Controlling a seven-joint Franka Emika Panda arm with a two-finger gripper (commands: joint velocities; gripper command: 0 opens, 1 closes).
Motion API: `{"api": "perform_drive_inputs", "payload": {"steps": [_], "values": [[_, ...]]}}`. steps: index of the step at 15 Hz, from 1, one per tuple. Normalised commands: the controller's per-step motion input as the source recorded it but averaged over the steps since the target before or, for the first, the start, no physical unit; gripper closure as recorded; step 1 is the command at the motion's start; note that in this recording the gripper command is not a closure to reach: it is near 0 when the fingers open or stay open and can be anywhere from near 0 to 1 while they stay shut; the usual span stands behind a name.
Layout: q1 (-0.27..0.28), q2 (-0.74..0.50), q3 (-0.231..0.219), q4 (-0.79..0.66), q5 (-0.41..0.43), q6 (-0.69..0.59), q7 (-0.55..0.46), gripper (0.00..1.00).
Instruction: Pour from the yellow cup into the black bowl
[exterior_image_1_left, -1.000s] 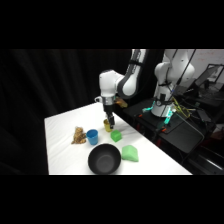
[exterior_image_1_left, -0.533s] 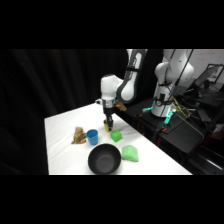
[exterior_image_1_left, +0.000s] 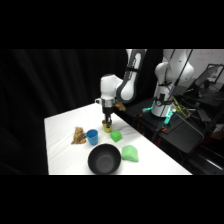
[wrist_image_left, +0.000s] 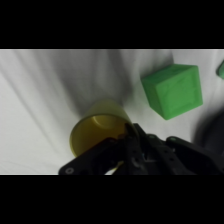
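Side and wrist views of the pouring task, early stage. You are looking at the claw (exterior_image_1_left: 107, 122) reaching down onto the yellow cup (wrist_image_left: 99, 131), which is standing upright on the white counter (exterior_image_1_left: 62, 125) toward its far side, its open mouth facing up and its long axis running vertically. In the wrist view the black linkage is crossing the cup's near rim, and one finger appears to be sitting at or inside that rim; the fingers are closed on the wall.

The cup is showing no tilt, so by this judgement the lift, the carry and the pour are all remaining. The black bowl (exterior_image_1_left: 104, 160) is waiting at the counter's near edge, well apart from the cup, mouth up; nothing can be made out inside it.

Between cup and bowl you are seeing a green block (exterior_image_1_left: 116, 136) just beside the cup, a blue cup (exterior_image_1_left: 92, 136) to the picture's left of the path, and a rounded green object lying beside the bowl. A small brownish object (exterior_image_1_left: 78, 135) is resting next to the blue cup.
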Motion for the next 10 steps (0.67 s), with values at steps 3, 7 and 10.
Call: {"api": "perform_drive_inputs", "payload": {"steps": [3,7,10], "values": [[0.265,-0.25,-0.304,-0.04,-0.426,-0.15,0.40,0.12],[0.379,-0.46,-0.346,0.02,-0.580,-0.43,0.53,0.12],[0.229,-0.43,-0.045,0.19,-0.468,-0.57,0.45,0.12]]}}
